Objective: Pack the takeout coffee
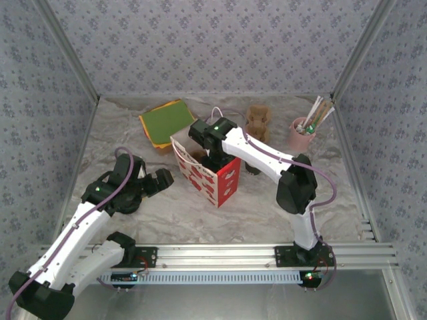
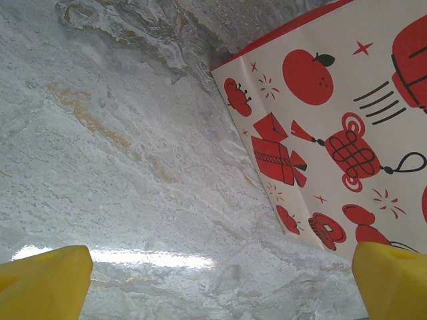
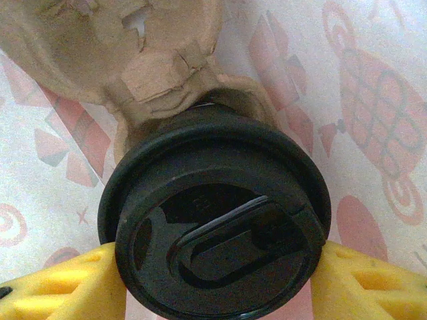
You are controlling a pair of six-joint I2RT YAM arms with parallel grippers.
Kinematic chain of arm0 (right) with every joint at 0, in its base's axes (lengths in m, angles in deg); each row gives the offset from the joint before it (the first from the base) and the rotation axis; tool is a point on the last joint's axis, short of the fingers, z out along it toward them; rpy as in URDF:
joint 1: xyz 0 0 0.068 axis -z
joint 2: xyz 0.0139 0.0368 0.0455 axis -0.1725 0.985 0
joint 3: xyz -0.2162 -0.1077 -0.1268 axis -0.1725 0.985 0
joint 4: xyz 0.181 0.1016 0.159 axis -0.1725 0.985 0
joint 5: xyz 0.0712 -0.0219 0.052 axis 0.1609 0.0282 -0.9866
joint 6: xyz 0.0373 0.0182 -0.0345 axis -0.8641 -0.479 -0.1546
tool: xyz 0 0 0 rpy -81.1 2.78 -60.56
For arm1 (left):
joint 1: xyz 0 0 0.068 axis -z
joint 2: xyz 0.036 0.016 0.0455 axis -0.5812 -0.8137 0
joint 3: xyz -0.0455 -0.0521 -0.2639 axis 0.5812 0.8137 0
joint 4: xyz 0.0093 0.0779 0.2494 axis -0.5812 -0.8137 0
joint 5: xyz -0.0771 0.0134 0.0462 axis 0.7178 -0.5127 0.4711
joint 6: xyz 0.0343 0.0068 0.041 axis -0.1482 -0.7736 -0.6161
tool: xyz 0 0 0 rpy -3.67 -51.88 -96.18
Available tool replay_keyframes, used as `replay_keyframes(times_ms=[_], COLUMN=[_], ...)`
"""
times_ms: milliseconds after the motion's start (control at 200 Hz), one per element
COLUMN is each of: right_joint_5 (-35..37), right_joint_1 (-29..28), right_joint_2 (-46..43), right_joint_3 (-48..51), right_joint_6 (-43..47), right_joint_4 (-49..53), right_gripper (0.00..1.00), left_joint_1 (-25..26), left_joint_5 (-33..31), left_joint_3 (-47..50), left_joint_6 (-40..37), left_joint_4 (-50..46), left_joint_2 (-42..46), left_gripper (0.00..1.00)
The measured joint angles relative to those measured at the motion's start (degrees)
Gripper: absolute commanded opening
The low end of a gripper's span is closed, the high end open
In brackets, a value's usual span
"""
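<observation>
right gripper: yellow fingers pressed on either side of a black lid, so it is gripping the coffee cup from above.
coffee cup: down inside the bag, lid facing up at the wrist. holding it by the lid edge likely keeps it level so it doesn't spill.
card holder: brown pulp piece touching the cup's far side, in the bag with it. can't tell if the cup sits in it.
bag: red-and-white paper, standing mid-table with its top open. the right arm reaches down through the mouth.
left gripper: jaws wide apart with nothing between them, well above the marbled table top just beside the bag's printed side. probably placed there to steady the bag if it leans.
outside the bag: green and orange napkins, a brown card tray, and a pink cup of sticks and straws, all at the back.
step: cup in but not yet released, by my reading.
</observation>
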Motion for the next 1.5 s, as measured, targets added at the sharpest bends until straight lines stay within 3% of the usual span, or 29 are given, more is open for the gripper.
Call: replay_keyframes(times_ms=[1499], right_joint_5=[-0.22], right_joint_1=[0.37], right_joint_2=[-0.5], right_joint_3=[0.79], right_joint_6=[0.0], right_joint_4=[-1.03], right_gripper=[0.64], left_joint_1=[0.0], left_joint_5=[0.0], left_joint_3=[0.0], left_joint_6=[0.0], left_joint_4=[0.02], left_joint_2=[-0.79], left_gripper=[1.0])
